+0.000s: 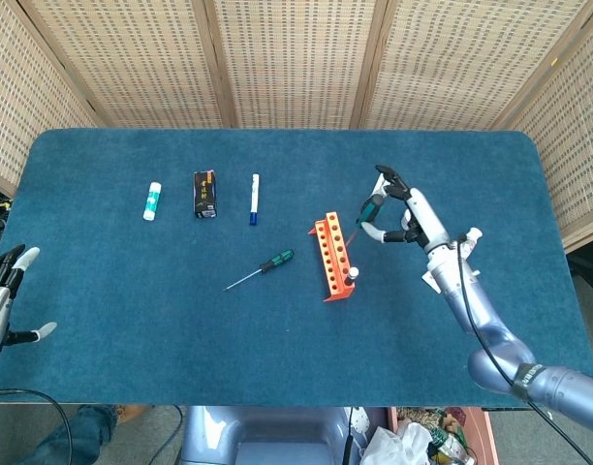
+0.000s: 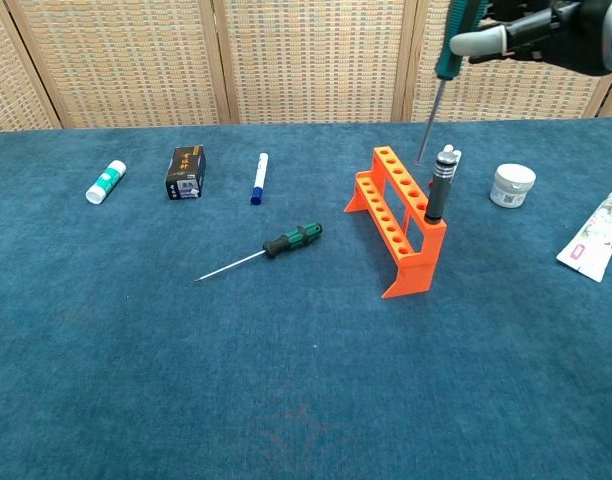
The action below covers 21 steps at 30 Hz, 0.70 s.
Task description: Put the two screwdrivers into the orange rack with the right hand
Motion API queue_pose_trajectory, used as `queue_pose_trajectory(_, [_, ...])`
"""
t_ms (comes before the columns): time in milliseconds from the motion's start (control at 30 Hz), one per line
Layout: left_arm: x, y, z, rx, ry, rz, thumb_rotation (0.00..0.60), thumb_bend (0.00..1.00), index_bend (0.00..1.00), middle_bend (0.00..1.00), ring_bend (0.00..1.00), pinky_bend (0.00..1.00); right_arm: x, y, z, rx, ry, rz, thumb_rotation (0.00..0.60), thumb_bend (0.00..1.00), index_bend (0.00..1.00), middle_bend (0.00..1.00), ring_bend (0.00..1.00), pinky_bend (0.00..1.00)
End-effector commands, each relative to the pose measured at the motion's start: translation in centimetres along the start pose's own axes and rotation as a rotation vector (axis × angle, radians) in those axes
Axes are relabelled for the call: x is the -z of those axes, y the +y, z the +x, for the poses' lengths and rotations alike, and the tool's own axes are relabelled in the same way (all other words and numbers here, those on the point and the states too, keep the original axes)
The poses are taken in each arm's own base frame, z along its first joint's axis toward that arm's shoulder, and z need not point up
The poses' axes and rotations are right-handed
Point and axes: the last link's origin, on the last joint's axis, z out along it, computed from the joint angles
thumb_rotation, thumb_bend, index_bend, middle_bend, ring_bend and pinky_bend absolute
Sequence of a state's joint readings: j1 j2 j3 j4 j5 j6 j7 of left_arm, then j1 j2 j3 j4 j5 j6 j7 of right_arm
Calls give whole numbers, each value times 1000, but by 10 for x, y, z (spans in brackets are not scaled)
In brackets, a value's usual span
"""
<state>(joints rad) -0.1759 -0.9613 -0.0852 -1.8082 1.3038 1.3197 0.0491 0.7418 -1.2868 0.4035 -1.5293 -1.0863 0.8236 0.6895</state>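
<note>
Far left on the blue table (image 1: 103, 320): glue stick (image 1: 152, 201), black box (image 1: 204, 194), white marker with blue cap (image 1: 254, 199), in a row, apart. Right side: white jar (image 2: 512, 185), tube (image 2: 592, 243) lying near the right edge. Wicker screen (image 1: 296, 58) behind.

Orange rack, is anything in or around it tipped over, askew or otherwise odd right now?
Nothing stands out. The orange rack stands upright on the table, with one dark tool upright in its near end. The right hand holds a green-handled screwdriver shaft-down above it. The second screwdriver lies flat to the rack's left, not yet picked up.
</note>
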Motion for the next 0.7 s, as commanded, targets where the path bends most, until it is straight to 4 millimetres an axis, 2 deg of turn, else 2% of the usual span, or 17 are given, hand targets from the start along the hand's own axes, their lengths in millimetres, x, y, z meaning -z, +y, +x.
queue_pose_trajectory(33, [-1, 0, 0, -1, -1, 2, 600, 0, 0, 0, 0, 0, -5, -4, -4, -5, -4, 6, 600, 434, 662, 48, 0, 83])
queue_pose_trajectory(433, [-2, 0, -1, -3, -2, 6, 600, 0, 0, 0, 0, 0, -12, -3, -18, -22, -32, -23, 600, 434, 671, 53, 0, 83])
queue_pose_trajectory(700, [-1, 0, -1, -3, 0, 6, 600, 0, 0, 0, 0, 0, -6, 2, -15, -16, -36, -36, 600, 434, 671, 58, 0, 83])
